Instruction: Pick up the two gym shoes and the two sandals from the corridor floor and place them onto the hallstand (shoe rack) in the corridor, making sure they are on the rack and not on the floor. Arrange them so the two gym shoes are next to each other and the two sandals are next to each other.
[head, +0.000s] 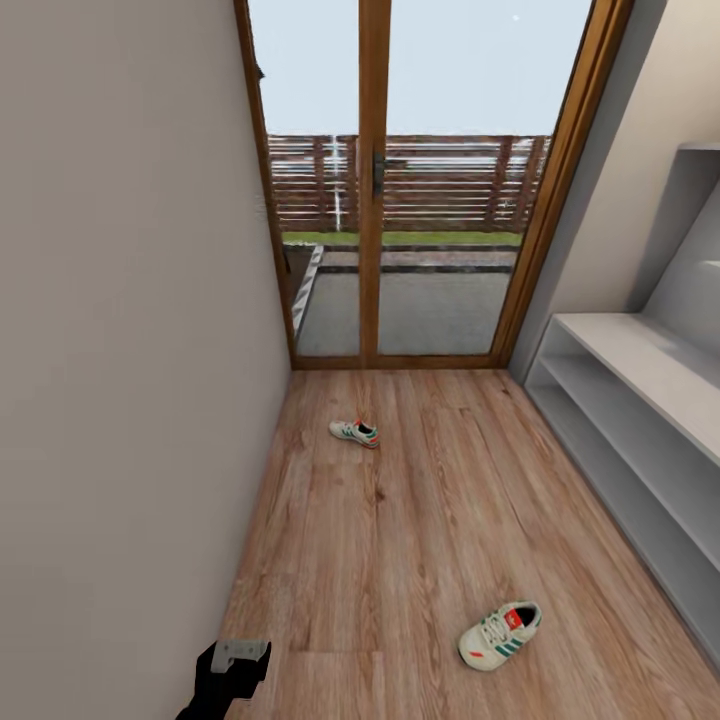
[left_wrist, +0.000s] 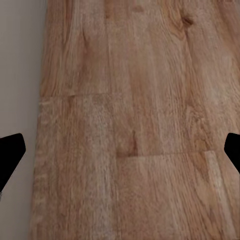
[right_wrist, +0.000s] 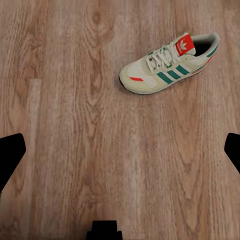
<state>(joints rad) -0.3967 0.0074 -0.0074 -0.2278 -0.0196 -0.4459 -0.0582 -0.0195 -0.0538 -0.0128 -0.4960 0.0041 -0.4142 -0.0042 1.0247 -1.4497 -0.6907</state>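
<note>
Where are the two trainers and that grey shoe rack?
Near gym shoe (head: 500, 634), head view, on its laces.
Far gym shoe (head: 354, 432), head view, on its side.
Hallstand (head: 640, 350), head view, on its bench top.

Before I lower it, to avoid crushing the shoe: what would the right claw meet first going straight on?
Probably bare corridor floor; the gym shoe lies off to one side of the right claw, though depth is uncertain.
</note>
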